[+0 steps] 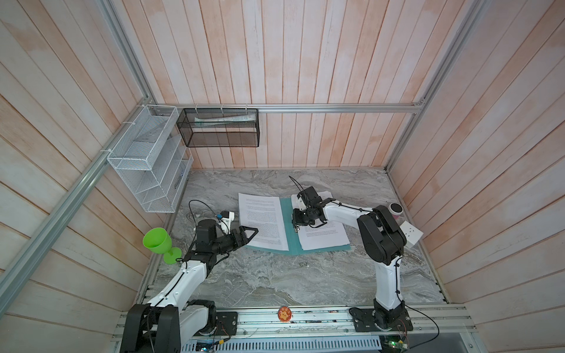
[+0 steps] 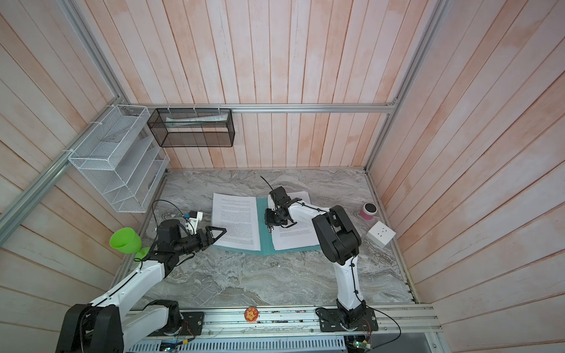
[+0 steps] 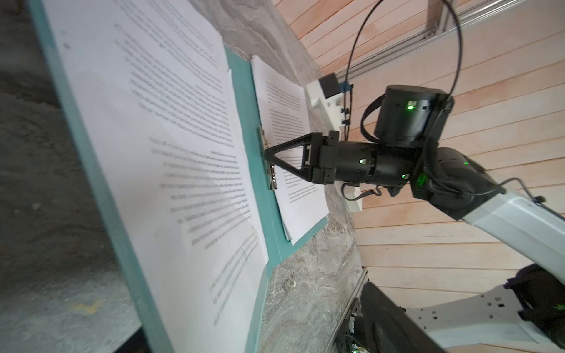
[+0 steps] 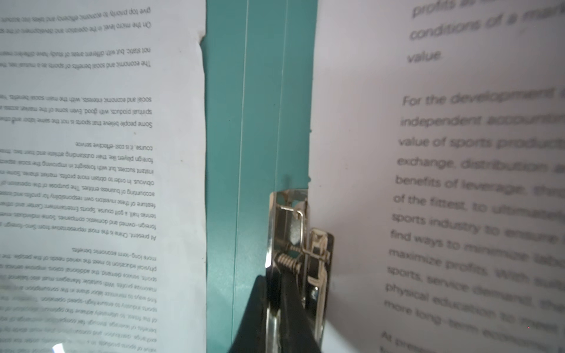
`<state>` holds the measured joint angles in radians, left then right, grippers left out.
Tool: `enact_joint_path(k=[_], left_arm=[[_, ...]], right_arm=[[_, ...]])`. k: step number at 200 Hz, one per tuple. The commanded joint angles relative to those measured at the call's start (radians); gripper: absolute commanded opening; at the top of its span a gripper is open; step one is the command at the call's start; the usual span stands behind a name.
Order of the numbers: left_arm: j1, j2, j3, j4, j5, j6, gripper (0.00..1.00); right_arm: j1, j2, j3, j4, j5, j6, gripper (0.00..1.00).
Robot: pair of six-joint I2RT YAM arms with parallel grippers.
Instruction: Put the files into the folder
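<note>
Our right end effector (image 3: 268, 154), jaws shut and holding nothing, presses its tip on the silver clip (image 4: 301, 241) of the open folder (image 1: 286, 214). Our left end effector (image 1: 250, 235) hangs wide open and empty. The files (image 1: 263, 220) lie on both covers on the table (image 1: 275, 275). We judge them light, floppy and slippery, best pinched at an edge.

Folder (image 1: 285, 214): teal-green, plain, with thin paler crease lines down the spine. Files (image 1: 263, 220): white, with rows of small black print. Clip (image 4: 293, 232): shiny silver.

Desk (image 1: 275, 275): grey marble pattern, pale and dark veins. Walls (image 1: 305, 61): pale planks in stripes, washed pinkish-orange.

Goblet (image 1: 156, 243): bright green. Mesh basket (image 1: 220, 142): black. Wire rack (image 1: 143, 171): white. Cup (image 1: 396, 215): pink, black lid. Socket block (image 1: 411, 234): white. Badge (image 1: 284, 314): orange-red with a yellow figure.

My left claw (image 1: 252, 233) and right claw (image 3: 268, 154): both black. My arms (image 1: 386, 284): white links, black joints.
</note>
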<state>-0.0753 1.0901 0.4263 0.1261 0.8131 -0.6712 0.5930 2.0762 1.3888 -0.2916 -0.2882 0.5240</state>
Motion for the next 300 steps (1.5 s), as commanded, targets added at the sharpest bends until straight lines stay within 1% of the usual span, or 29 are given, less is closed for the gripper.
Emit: enact_joint_path(k=[1,27,53,101,123,145,180,201,227,250,286,293,300], left_arm=[[-0.011,0.001,0.026,0.114,0.056,-0.041,0.87],[-0.038,-0.001,0.074,0.106,0.035,-0.042,0.87],[-0.069,-0.002,0.140,0.093,0.010,-0.045,0.88],[-0.198,0.093,0.261,0.111,-0.039,-0.036,0.89],[-0.242,0.134,0.302,0.124,-0.056,-0.036,0.89],[-0.276,0.168,0.338,0.128,-0.073,-0.027,0.89],[-0.310,0.222,0.383,0.127,-0.090,-0.016,0.89],[-0.325,0.240,0.401,0.124,-0.104,-0.012,0.90],[-0.348,0.262,0.433,0.111,-0.116,-0.008,0.90],[-0.376,0.283,0.463,0.106,-0.129,-0.010,0.90],[-0.424,0.316,0.519,0.077,-0.150,-0.004,0.90],[-0.430,0.321,0.527,0.072,-0.155,-0.004,0.90],[-0.435,0.326,0.532,0.071,-0.162,-0.004,0.90]], right_arm=[[0.024,0.078,-0.053,-0.095,-0.038,0.014,0.08],[0.033,0.067,-0.062,-0.076,-0.058,0.035,0.09],[0.055,0.065,-0.051,-0.073,-0.062,0.052,0.12],[0.086,0.067,-0.054,-0.027,-0.091,0.100,0.15],[0.096,0.052,-0.073,0.008,-0.097,0.133,0.15],[0.096,0.011,-0.130,0.102,-0.114,0.198,0.17],[0.083,-0.119,-0.234,0.224,-0.046,0.263,0.23],[0.055,-0.185,-0.287,0.288,-0.069,0.286,0.25],[0.030,-0.225,-0.329,0.340,-0.115,0.305,0.26],[0.013,-0.221,-0.345,0.384,-0.159,0.317,0.27],[0.006,-0.154,-0.312,0.414,-0.221,0.308,0.27],[0.008,-0.133,-0.281,0.387,-0.215,0.301,0.27],[0.008,-0.110,-0.229,0.304,-0.193,0.270,0.28]])
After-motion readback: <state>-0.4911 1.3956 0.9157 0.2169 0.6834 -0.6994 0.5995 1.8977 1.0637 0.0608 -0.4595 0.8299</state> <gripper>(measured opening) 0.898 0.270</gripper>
